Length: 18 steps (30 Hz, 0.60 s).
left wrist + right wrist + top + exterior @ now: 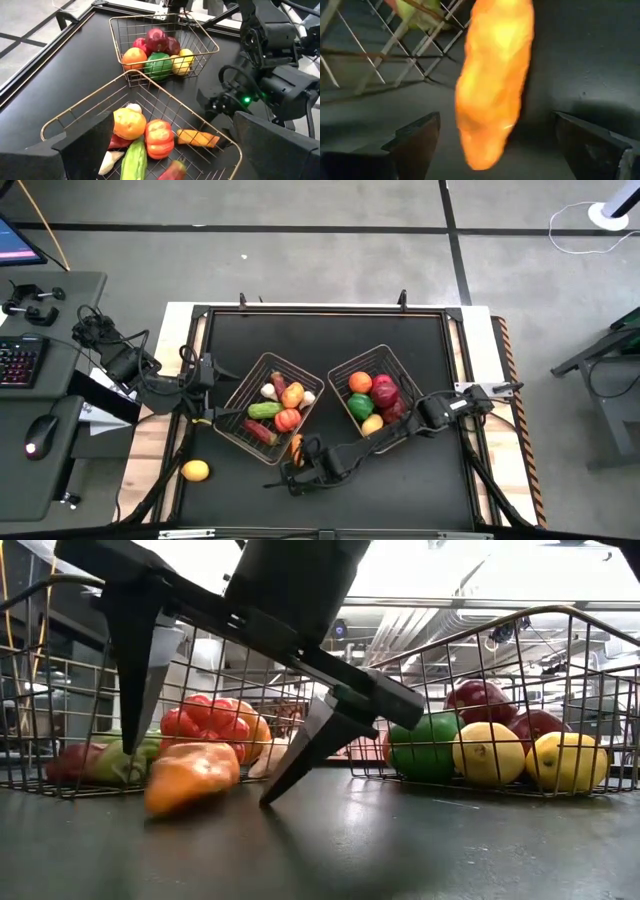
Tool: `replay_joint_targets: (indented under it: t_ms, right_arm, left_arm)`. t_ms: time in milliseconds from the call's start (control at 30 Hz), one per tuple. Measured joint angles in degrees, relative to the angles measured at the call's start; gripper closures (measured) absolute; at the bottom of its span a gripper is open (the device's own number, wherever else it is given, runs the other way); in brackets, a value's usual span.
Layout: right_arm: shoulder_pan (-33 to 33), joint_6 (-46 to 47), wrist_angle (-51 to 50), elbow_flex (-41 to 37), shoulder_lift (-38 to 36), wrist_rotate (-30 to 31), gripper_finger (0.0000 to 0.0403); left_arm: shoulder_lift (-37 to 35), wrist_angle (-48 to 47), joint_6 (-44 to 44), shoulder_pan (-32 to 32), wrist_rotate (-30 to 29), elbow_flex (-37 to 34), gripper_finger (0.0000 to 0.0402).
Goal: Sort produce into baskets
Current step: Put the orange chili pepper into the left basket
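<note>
The black rectangular table top (330, 340) carries everything, and places below are given from the left copper-brown wire-mesh basket (236, 392), which sits tilted near the table's middle. Just beside it, toward the right arm's side, stands the matching right copper-brown wire-mesh basket (395, 362), their near corners almost touching.

The left basket holds a yellow-orange round fruit (129, 123), a ribbed red-orange tomato-like piece (159, 138), a long green cucumber (134, 160), a dark red pepper-like piece (258, 431) and small white pieces (268, 391). The right basket holds an orange round fruit (360, 382), a dark red apple-like fruit (384, 388), a green round piece (360, 406) and yellow lemons (486, 753).

The dark right arm reaches across the front of the right basket; its right gripper (297, 465) hangs low over the table just outside the left basket's front edge, fingers spread wide on either side of a long orange carrot-like piece (190, 777), which lies flat on the table, not gripped. The left gripper (165, 150) hovers at the left basket's outer side, fingers wide apart and holding nothing.

A lone yellow-orange round fruit (195, 470) lies on the table well apart from the left basket, toward the front left corner.
</note>
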Motion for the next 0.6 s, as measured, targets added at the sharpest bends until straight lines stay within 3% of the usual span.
replay_joint_targets:
  t_ms: [367, 500, 600]
  right_arm:
    - [-0.5, -3.3, -0.8, 0.2, 1.2, -3.3, 0.0038]
    - [-0.3, -2.8, -3.1, 0.2, 1.2, -3.5, 0.0095]
    - [0.1, -2.4, -5.9, 1.2, 1.3, -3.6, 0.0174]
  left_arm:
    - [0.0, 0.0, 0.0, 0.0, 0.1, 0.0, 0.0003]
    - [0.0, 0.0, 0.4, 0.0, 0.2, 0.0, 0.0003]
    - [0.0, 0.0, 0.4, 0.0, 0.2, 0.0, 0.0003]
